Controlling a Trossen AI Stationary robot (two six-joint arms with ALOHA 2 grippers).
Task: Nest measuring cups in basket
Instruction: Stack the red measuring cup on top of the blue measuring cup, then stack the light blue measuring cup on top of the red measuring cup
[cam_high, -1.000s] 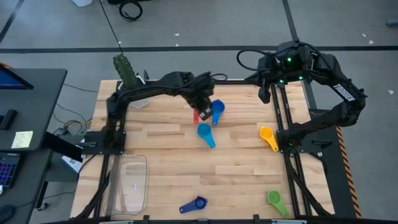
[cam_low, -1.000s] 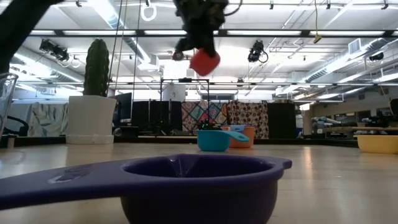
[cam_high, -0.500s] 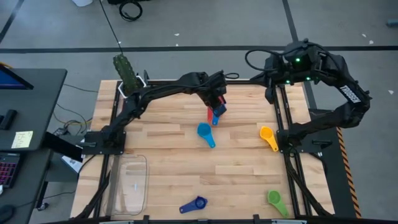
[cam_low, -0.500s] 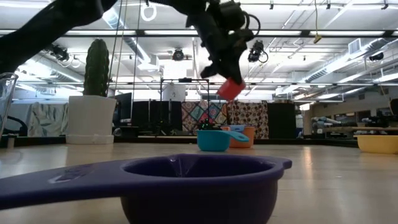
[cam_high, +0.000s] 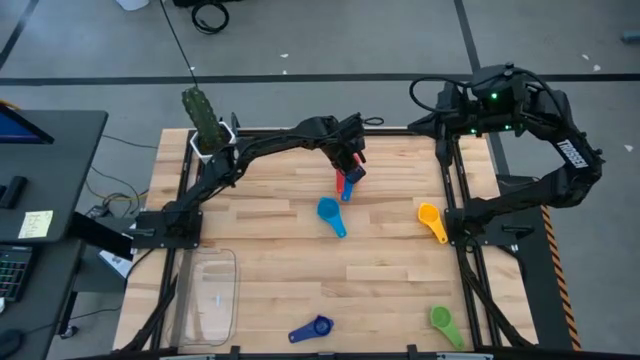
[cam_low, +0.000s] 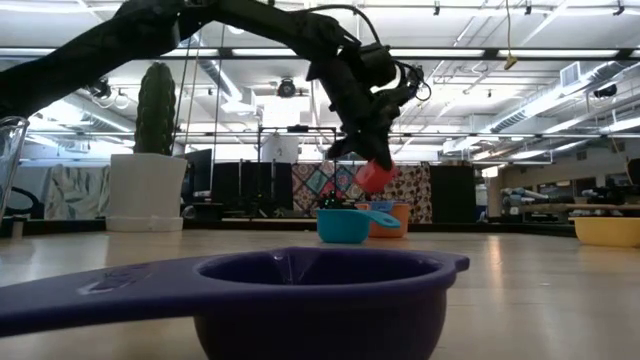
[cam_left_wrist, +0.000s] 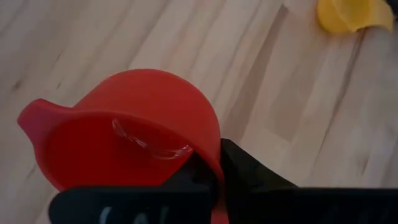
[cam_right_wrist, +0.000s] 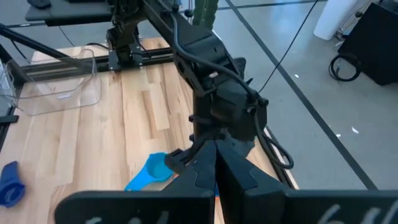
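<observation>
Status: early. Basket (cam_high: 212, 297), lower left of the high view, holds no cups. Left gripper (cam_high: 344, 172), upper centre, pinches the red cup (cam_high: 341, 182) above the worktop (cam_high: 390, 270), over a blue cup (cam_high: 349, 185). Right gripper (cam_right_wrist: 216, 163) pressed together, nothing held, parked upper right. Remaining: light blue (cam_high: 329, 214), yellow (cam_high: 431, 219), green (cam_high: 444, 322), dark blue (cam_high: 312, 328) cups lie loose, none nested.

Wooden table (cam_high: 380, 270) seen from above. On it: clear basket (cam_high: 207, 293) at lower left; dark blue cup (cam_high: 312, 329) at lower centre; green cup (cam_high: 444, 322) at lower right; yellow cup (cam_high: 431, 219) at right; light blue cup (cam_high: 330, 214) at centre; white pot (cam_high: 212, 148) at upper left.
</observation>
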